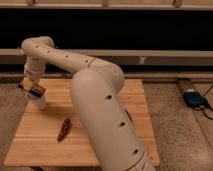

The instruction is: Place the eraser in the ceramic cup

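The white ceramic cup [39, 102] stands on the left part of the wooden table [45, 137]. My gripper [33, 88] hangs directly over the cup's mouth, at the end of the white arm [65, 60]. It is shut on the eraser [38, 90], a small dark brown block with an orange tint, held just above the cup's rim. The cup's rim is partly hidden behind the gripper and the eraser.
A long dark-red chili pepper [64, 129] lies on the table in front of the cup. My big white arm link [107, 120] covers the table's middle and right. A blue device [192, 97] with a cable lies on the floor at the right.
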`<state>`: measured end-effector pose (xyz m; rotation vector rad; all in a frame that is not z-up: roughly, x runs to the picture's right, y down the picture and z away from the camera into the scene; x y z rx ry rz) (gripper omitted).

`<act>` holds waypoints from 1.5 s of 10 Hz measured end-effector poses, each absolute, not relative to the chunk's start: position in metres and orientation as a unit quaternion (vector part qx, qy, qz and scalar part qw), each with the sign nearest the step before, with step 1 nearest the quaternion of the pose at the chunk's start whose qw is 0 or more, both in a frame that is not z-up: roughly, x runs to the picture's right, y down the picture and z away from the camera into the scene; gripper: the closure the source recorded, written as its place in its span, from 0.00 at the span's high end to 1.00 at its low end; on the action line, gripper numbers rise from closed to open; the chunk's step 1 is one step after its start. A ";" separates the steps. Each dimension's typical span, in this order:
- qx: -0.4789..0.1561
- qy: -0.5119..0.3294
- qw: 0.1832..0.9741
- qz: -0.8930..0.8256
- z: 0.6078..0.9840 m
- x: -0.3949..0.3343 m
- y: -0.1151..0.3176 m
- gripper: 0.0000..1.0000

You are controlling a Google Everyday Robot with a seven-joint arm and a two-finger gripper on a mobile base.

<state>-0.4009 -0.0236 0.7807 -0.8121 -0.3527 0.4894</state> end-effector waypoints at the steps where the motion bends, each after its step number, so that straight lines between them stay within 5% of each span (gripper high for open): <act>1: -0.391 -0.173 0.873 0.236 0.784 -0.403 -0.025 0.00; 10: -0.390 -0.207 0.870 0.220 0.794 -0.442 -0.021 0.01; 15: -0.360 -0.198 0.879 0.240 0.815 -0.445 -0.024 0.47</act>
